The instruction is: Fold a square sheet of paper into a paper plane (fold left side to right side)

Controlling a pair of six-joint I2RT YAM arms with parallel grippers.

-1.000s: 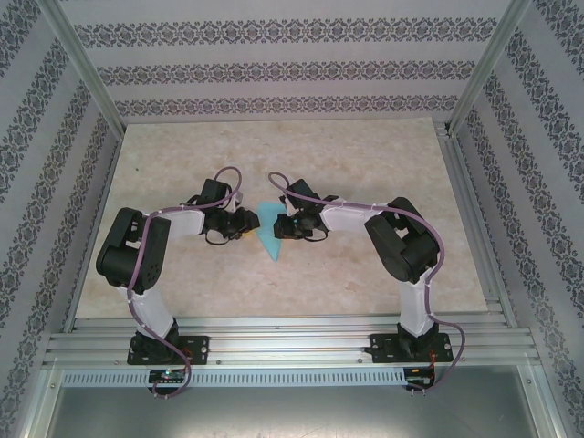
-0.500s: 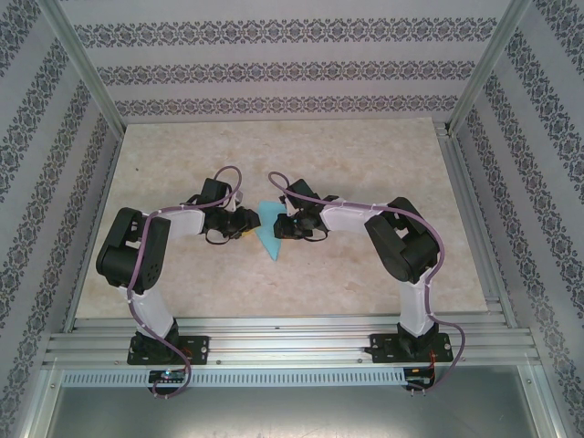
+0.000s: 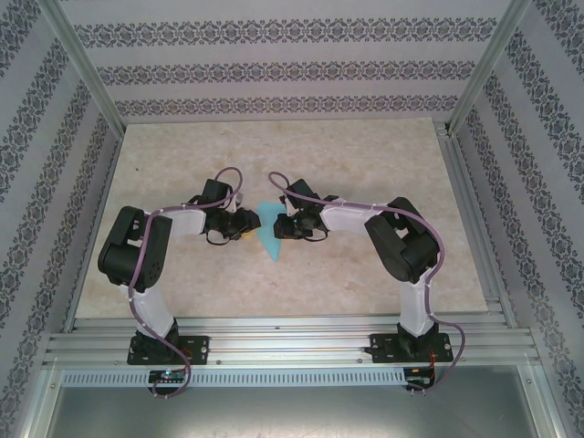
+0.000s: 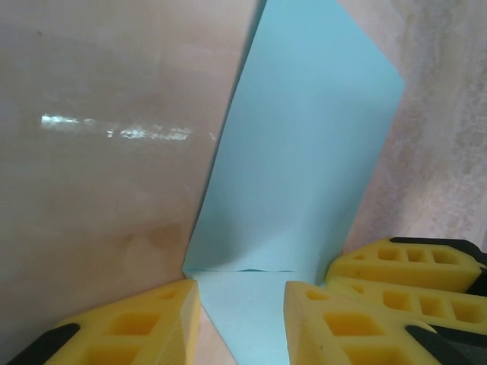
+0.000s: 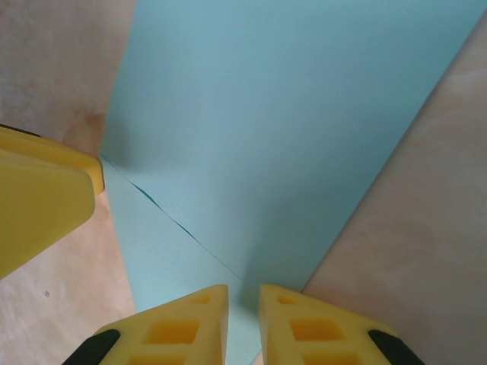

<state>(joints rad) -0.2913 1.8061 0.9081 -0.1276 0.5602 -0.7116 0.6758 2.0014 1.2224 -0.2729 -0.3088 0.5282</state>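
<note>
Since a second ago nothing has visibly shifted in the top view: both arms and the turquoise sheet of paper (image 3: 267, 228) lie where they were. The sheet, already folded to a point, rests on the surface (image 3: 365, 164) with its tip toward the arm bases and its broad end away, so its long axis runs near to far. The left gripper (image 3: 246, 224) is just beside its left edge. Its fingers stand apart with flat paper between them, gripping nothing. The right gripper (image 3: 285, 226) meets the right edge at a crease, fingers nearly together. Whether they pinch the paper cannot be told. Both are about equally near; the left sits on the side that must fold over.
</note>
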